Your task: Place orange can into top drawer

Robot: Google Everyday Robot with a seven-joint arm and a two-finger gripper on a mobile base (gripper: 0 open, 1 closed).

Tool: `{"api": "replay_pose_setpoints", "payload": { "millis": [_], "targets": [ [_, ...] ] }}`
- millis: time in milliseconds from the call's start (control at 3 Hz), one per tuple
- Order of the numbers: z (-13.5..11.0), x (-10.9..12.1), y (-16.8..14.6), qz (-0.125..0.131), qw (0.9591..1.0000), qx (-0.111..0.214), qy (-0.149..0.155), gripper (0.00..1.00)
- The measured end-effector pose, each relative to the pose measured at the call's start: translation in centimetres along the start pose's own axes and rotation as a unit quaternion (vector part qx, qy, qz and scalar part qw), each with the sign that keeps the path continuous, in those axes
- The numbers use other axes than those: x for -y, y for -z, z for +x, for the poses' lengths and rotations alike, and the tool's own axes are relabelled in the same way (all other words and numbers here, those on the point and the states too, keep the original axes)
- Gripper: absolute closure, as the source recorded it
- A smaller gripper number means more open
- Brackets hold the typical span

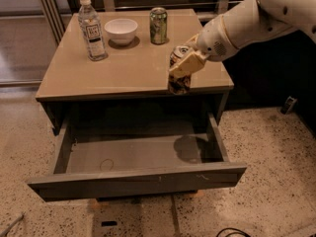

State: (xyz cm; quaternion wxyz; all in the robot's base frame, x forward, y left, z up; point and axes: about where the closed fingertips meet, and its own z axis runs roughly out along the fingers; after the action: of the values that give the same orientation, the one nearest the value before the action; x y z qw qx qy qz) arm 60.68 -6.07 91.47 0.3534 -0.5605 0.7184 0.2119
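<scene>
My gripper is shut on the orange can, an orange-brown can with a silver top. It holds the can upright in the air, past the front edge of the tan cabinet top and above the right part of the open top drawer. The can's shadow falls on the drawer floor at the right. The drawer is pulled far out; it is dark grey, wide and shallow. My white arm reaches in from the upper right.
On the cabinet top stand a water bottle at the back left, a white bowl and a green can at the back. Speckled floor lies around the cabinet. A dark area is to the right.
</scene>
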Motion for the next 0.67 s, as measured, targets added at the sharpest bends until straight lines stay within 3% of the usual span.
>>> {"api": "replay_pose_setpoints", "payload": {
  "millis": [333, 667],
  "targets": [
    [1.4, -3.7, -1.1, -0.012, 0.9999, 0.000, -0.010, 1.00],
    [5.0, -5.8, -4.9, -0.029, 0.9991, -0.010, -0.029, 1.00]
  ]
}}
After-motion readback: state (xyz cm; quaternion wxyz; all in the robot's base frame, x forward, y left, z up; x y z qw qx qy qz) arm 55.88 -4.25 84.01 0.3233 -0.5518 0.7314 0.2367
